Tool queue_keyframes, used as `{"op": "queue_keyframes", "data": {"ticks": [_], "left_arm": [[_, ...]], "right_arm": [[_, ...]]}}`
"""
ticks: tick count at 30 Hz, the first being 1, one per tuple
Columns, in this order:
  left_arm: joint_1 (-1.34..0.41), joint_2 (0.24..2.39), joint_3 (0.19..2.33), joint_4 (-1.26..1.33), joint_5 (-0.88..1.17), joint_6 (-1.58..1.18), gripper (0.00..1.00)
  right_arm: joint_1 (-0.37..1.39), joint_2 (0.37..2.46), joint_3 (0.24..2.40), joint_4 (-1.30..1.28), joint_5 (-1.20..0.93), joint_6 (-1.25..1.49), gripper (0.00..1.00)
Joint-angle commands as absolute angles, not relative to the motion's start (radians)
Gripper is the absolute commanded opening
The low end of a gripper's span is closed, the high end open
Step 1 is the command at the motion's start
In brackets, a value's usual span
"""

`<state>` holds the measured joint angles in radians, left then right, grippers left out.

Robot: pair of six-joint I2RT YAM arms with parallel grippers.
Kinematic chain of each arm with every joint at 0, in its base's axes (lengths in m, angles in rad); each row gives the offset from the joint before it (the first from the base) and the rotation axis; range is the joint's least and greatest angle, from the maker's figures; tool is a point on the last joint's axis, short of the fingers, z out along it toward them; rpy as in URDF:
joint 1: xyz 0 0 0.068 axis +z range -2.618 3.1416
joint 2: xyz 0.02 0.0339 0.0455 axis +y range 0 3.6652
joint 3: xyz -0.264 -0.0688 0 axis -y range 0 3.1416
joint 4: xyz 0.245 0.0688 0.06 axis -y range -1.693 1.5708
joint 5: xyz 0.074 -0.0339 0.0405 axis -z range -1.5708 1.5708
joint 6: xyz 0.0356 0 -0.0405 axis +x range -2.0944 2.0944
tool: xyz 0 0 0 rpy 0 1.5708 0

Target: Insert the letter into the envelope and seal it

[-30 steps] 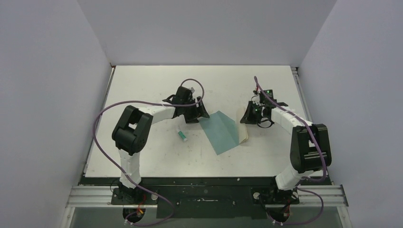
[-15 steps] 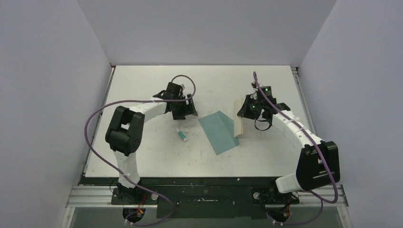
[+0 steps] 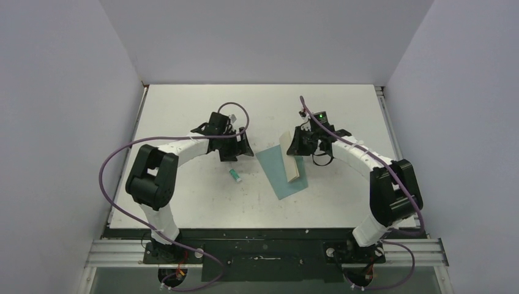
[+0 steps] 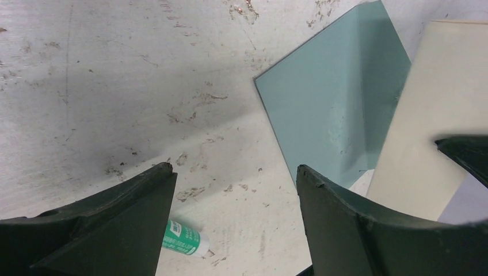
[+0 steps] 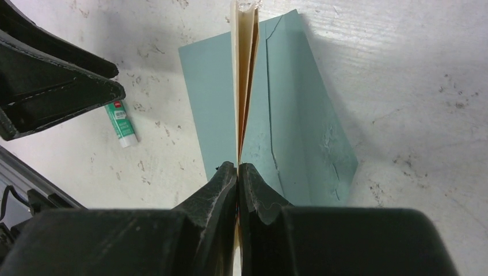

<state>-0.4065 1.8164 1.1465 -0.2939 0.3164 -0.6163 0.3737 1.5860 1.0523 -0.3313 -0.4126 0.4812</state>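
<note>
Teal envelope (image 3: 273,168) flat, right gripper (image 5: 237,171) pinching letter (image 5: 239,75) edge-up — left gripper (image 4: 235,173) spread wide

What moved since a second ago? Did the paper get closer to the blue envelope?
Yes. The right gripper, shut on the letter, carried it leftward, from the right edge of the envelope to above it. The left gripper backed away leftward from the envelope's far corner, jaws open and empty. The envelope and the glue tube stayed put.
</note>
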Motion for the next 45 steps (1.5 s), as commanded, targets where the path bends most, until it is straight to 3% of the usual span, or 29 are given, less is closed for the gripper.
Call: {"op": "queue_keyframes", "data": {"ticks": [1,20,45], "left_arm": [[-0.426,1.775,1.152,-0.257,0.355,-0.620,0.76],[-0.484,1.838,1.197,-0.334,0.453,-0.572,0.61],[-0.503,1.947,1.191,-0.294,0.453,-0.745,0.55]], "right_arm": [[0.367,1.638,1.113,-0.318,-0.471,0.380,0.05],[0.268,1.736,1.100,-0.337,-0.458,0.233,0.05],[0.356,1.694,0.898,-0.083,-0.363,0.486,0.05]]}}
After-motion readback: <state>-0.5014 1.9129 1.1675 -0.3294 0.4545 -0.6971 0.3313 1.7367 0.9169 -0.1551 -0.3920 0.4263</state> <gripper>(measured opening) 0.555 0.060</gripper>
